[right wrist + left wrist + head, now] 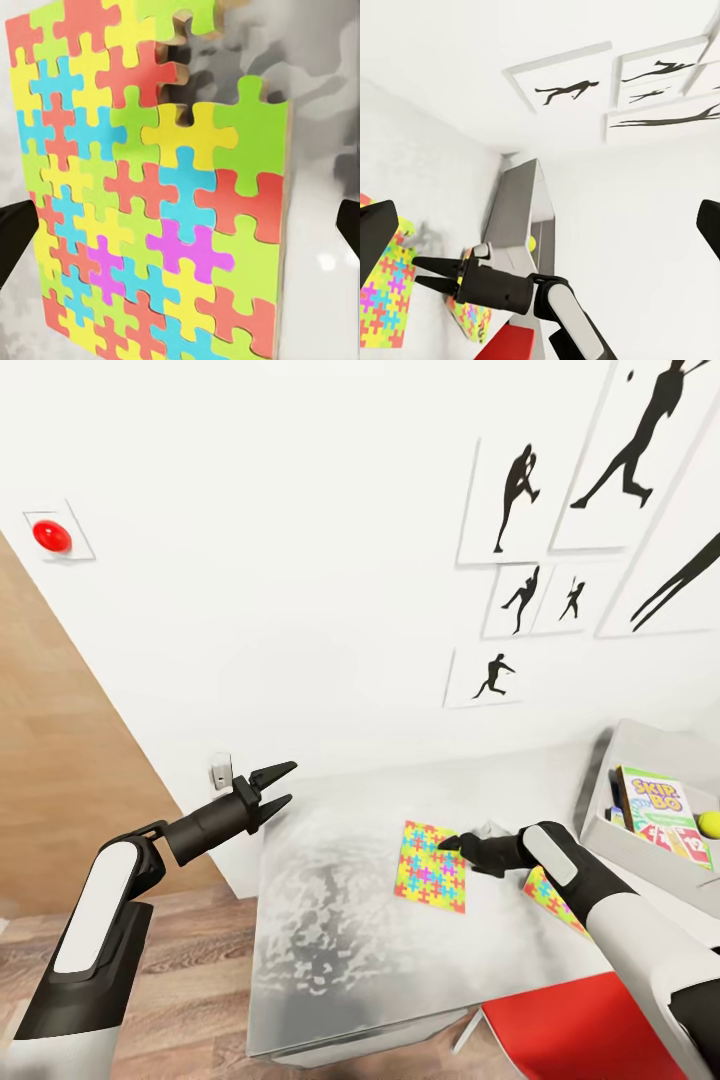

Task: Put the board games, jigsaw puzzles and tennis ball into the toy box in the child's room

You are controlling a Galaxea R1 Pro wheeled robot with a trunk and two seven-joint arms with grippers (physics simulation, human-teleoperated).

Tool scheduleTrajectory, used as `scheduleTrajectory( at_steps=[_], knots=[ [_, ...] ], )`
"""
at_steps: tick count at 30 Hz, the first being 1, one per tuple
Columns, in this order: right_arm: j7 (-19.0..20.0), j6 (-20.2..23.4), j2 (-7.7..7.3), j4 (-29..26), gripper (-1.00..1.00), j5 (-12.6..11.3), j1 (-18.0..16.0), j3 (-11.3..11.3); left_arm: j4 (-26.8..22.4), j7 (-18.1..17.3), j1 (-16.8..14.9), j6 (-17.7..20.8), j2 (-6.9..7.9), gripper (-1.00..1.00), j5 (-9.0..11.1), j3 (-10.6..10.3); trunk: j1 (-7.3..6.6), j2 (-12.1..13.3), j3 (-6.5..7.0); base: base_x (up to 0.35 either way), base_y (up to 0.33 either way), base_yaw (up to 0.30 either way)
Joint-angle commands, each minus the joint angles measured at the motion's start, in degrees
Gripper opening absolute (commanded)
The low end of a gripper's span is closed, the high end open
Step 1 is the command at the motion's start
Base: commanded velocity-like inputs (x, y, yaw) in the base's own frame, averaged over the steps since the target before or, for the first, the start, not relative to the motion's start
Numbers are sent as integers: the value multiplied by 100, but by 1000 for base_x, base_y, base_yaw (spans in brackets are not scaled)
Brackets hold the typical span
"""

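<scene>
On the desk [330, 920] lies a jigsaw puzzle [431, 866], flat. The right pincer [447, 844] hangs just over its edge, spread wide and holding nothing. A second puzzle [548, 895] peeks out under that arm. The left pincer [283, 785] is open and empty by the wall. The toy box [640, 850] holds the Skip-Bo game [655, 800] and what looks like the tennis ball [709, 822].

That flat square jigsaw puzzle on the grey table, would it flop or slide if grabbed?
The colourful flat jigsaw puzzle probably stays stiff: its edge looks like solid board. Lying flush on the glossy light-grey table, it may slide when pushed and be hard to grip.
</scene>
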Motion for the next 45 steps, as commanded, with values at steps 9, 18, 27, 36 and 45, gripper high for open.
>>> scheduleTrajectory(
  at_steps=[9,18,27,36,45],
  knots=[
    [45,-45,-10,-2,100,39,-5,23,-5,60,-5,24,-1,100,61,5,3,-11,-74,0,0,0],
    [48,-49,-11,-2,100,39,-5,24,-5,60,-5,24,-1,100,61,5,3,-11,-154,0,0,0],
    [48,-50,-11,-2,100,35,-5,25,-5,60,-5,24,-1,100,61,3,3,-11,-231,0,0,0],
    [48,-52,-6,-5,100,32,-5,26,-5,60,-5,24,-1,100,61,-2,3,-11,-258,0,0,1],
    [48,-45,-3,-9,100,27,-5,26,-5,60,-5,24,-1,100,61,-3,3,-11,-263,0,0,126]
  ],
)
